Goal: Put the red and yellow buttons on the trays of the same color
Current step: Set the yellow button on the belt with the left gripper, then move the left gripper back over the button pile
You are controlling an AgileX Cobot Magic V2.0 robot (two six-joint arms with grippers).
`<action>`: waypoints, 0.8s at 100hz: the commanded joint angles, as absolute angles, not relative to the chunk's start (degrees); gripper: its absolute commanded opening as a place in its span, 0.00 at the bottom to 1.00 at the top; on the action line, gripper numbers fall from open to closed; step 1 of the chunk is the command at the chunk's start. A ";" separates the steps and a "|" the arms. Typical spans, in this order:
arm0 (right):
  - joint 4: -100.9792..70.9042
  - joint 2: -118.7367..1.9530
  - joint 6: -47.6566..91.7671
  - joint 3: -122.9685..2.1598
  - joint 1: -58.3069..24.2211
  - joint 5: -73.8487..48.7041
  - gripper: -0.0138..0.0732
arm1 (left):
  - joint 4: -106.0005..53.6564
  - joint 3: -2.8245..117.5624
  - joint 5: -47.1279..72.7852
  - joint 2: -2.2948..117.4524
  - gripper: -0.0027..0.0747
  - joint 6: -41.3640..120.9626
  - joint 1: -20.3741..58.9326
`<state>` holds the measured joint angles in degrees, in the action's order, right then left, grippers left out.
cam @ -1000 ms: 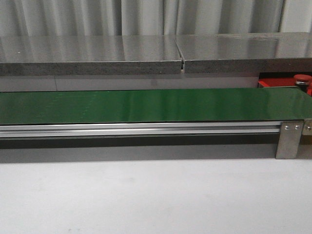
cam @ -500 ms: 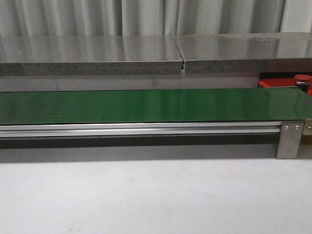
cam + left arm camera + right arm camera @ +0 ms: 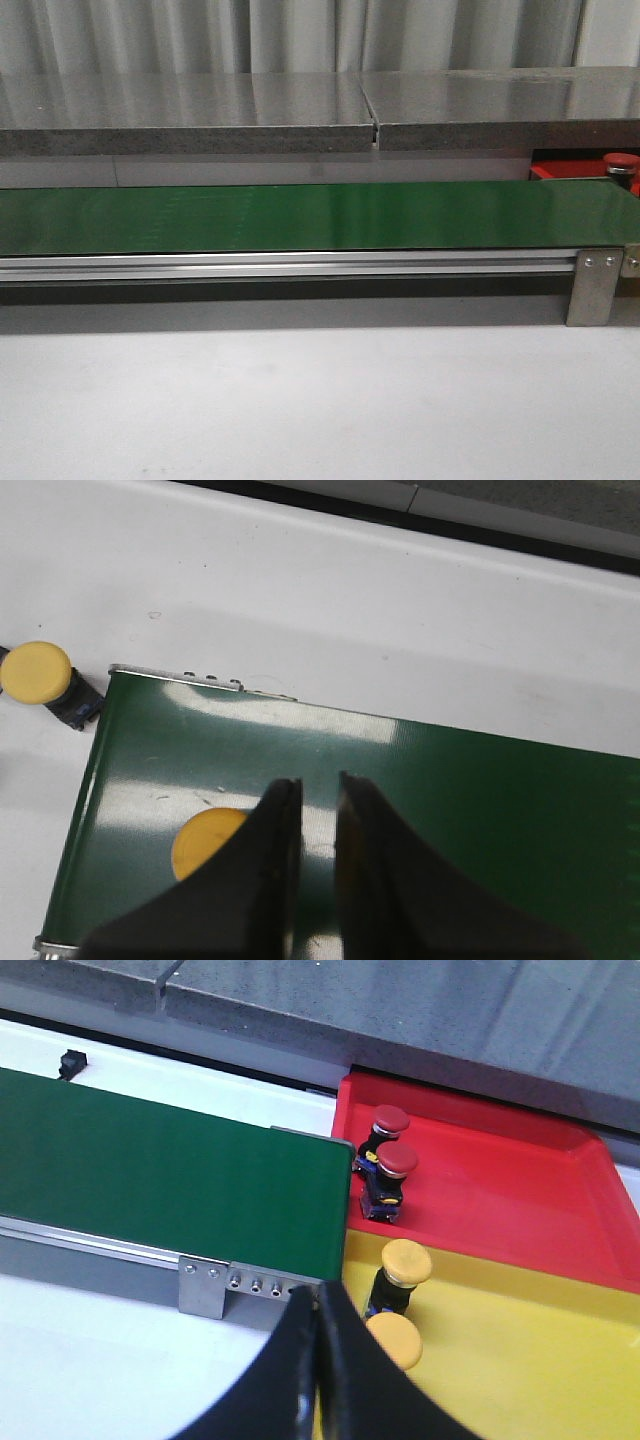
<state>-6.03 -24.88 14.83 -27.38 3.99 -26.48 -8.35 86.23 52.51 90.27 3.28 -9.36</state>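
In the left wrist view my left gripper hangs over the green belt, slightly open, nothing in the narrow gap. A yellow button lies on the belt, half hidden behind one finger. Another yellow button lies off the belt's end on the white table. In the right wrist view my right gripper is shut and empty near the belt's end bracket. The red tray holds two red buttons. The yellow tray holds two yellow buttons. Neither gripper appears in the front view.
The green belt runs across the front view on an aluminium rail with a metal bracket at its right end. A grey stone shelf stands behind it. A corner of the red tray with a red button shows at far right.
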 commanded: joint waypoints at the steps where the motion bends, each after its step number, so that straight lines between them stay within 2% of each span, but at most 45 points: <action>1: -6.28 -25.15 15.48 -29.03 4.04 -22.64 0.08 | -9.00 85.45 48.68 85.43 0.01 3.41 -9.03; 19: -6.28 -25.15 15.48 -29.03 4.04 -22.63 0.08 | -8.49 81.51 46.68 81.13 0.01 3.41 -9.96; 38: -6.28 -25.15 15.48 -29.03 4.04 -22.63 0.08 | -8.45 80.59 48.32 79.75 0.04 3.41 -14.48; 45: -6.28 -25.15 15.48 -29.03 4.04 -22.63 0.08 | -8.12 80.59 49.34 79.75 0.13 3.41 -16.95; 52: -6.28 -25.15 15.48 -29.03 4.04 -22.63 0.08 | -7.55 80.59 49.47 79.75 0.28 3.41 -19.53; 64: -6.28 -25.15 15.48 -29.03 4.04 -22.63 0.08 | -6.23 80.59 47.55 79.75 0.63 3.41 -23.74; 65: -6.28 -25.15 15.48 -29.03 4.04 -22.63 0.08 | -6.23 80.59 47.55 79.87 0.63 3.41 -23.74; 69: -6.28 -25.15 15.48 -29.03 4.04 -22.63 0.08 | -6.23 80.59 46.34 80.19 0.73 3.41 -25.46; 74: -6.28 -25.15 15.48 -29.03 4.04 -22.63 0.08 | -6.47 80.59 45.40 80.76 0.80 3.18 -26.84; 80: -6.28 -25.15 15.48 -29.03 4.04 -22.63 0.08 | -6.92 80.59 45.40 81.93 0.81 3.18 -28.43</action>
